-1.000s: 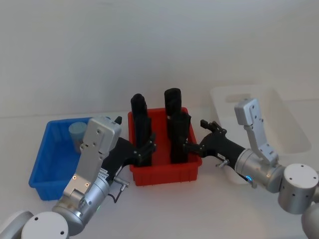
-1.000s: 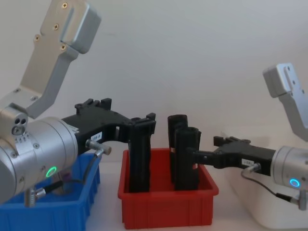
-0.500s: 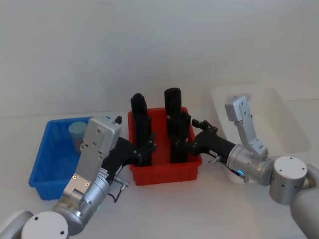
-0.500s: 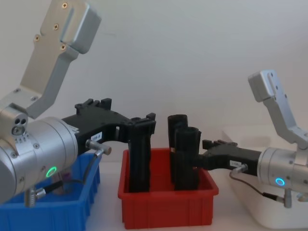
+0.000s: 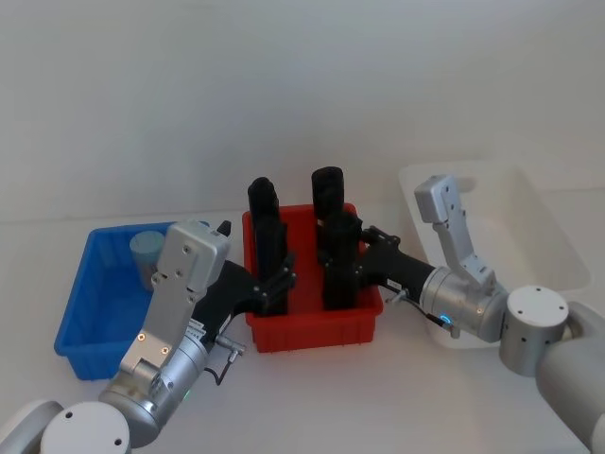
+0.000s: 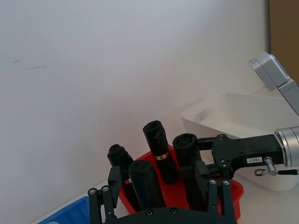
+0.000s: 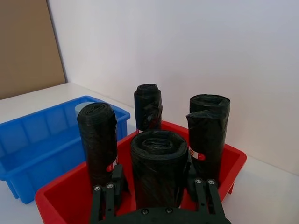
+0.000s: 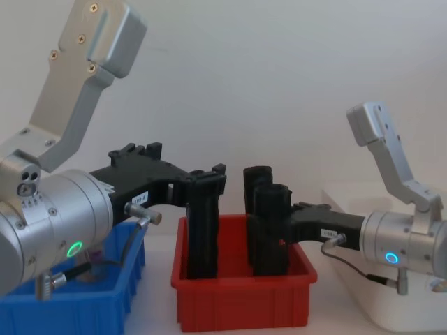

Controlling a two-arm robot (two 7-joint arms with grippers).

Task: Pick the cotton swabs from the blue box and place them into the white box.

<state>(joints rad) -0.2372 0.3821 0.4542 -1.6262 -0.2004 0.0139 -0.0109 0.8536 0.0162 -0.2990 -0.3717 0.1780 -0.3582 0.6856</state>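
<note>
While the cotton swabs [image 5: 146, 252] sit in the blue box [image 5: 87, 326], both jaws straddle black rolls [image 7: 158, 170].

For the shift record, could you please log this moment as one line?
left gripper: around front-left black roll in red bin | right gripper: straddling front-right black roll | cotton swab jar: in blue box

One grey-capped jar of cotton swabs [image 5: 146, 250] stands upright in the blue box's [image 5: 79, 322] far corner; the white box [image 5: 558, 248] sits well apart
</note>
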